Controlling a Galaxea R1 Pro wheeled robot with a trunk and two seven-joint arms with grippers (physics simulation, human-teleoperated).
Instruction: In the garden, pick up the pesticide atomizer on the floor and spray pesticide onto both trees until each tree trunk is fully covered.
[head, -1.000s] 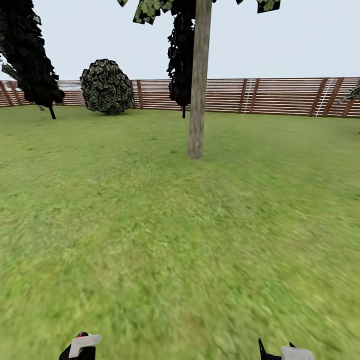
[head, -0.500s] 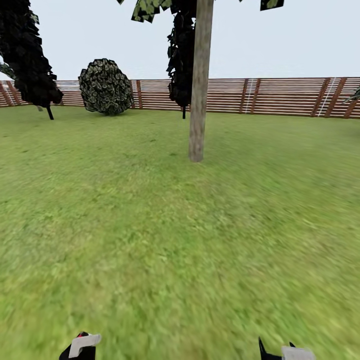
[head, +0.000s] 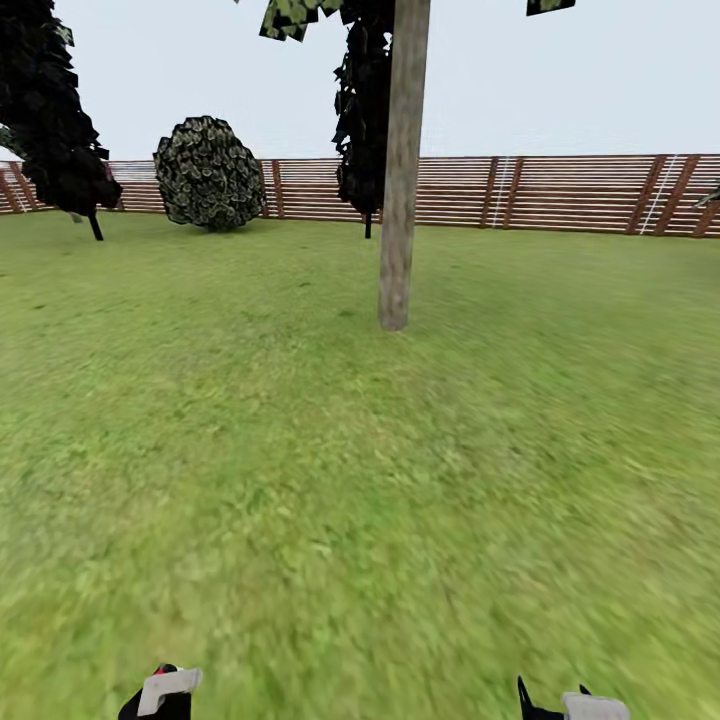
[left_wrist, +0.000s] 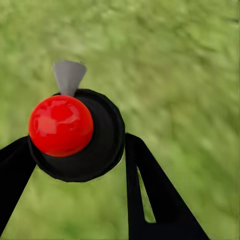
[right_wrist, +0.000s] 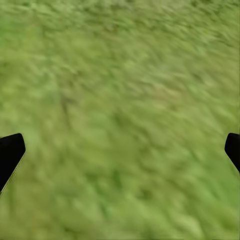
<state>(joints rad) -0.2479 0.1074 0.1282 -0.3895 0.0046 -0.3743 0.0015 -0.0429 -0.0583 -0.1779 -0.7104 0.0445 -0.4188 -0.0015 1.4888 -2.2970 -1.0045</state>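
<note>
Pesticide atomizer (head: 165, 692) shows at the near left edge of the head view, a dark body with a whitish head and a bit of red, carried low on my left gripper (head: 160, 700). My right gripper (head: 572, 706) peeks in at the near right edge, over the grass (head: 330, 500). Ahead and slightly right of centre stands one tree trunk (head: 398, 200), smooth, grey-beige and upright, well apart from me, with ragged foliage (head: 300, 15) at the top edge. Behind it is a slim dark tree (head: 360, 110), further left a round dark bush (head: 208, 172), and at the far left another dark tree (head: 55, 110). A brown slatted fence (head: 560, 192) closes the far side of the lawn.

In the left wrist view, the atomizer (left_wrist: 75, 132) sits between my two black fingers (left_wrist: 150, 190): a round black body with a shiny red ball on it and a grey cone tip pointing away. The fingers are closed in against its sides, holding it above blurred grass.

In the right wrist view, my right gripper (right_wrist: 120, 150) is spread wide, its black fingertips (right_wrist: 10, 152) at the two edges and nothing between them; green grass lies beyond.
</note>
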